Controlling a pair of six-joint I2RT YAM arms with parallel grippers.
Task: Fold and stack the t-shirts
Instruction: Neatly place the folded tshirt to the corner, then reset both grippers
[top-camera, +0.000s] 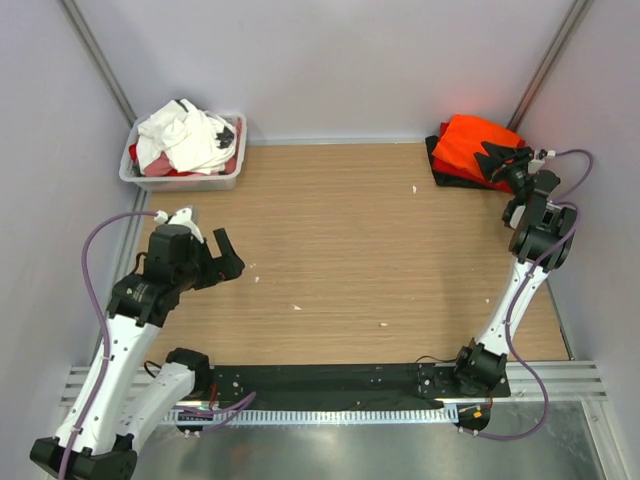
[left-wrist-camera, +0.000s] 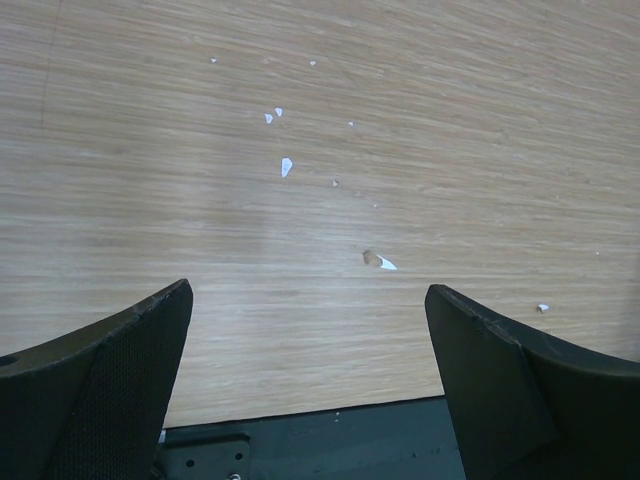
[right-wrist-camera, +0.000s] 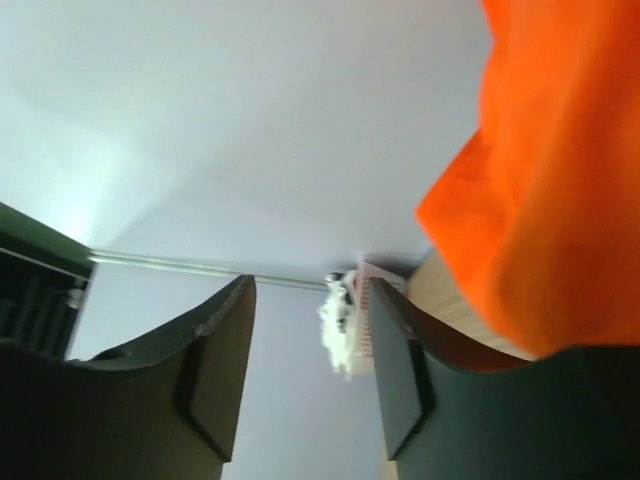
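- Done so far, I think: a folded pile (top-camera: 447, 168) sits at the upper right, with the orange t-shirt (top-camera: 478, 138) on top.
- Still to do: more t-shirts (top-camera: 185, 135) lie bunched in the tub (top-camera: 182, 183) at the upper left.
- The right claw (top-camera: 506, 160) is at the pile, fingers apart and holding nothing.
- The left claw (top-camera: 222, 255) is wide apart over the table (top-camera: 350, 250).

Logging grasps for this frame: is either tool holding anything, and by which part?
Nothing is held. The left tool is open over bare table; the right tool is open, with the orange t-shirt beside it, not in its gap.
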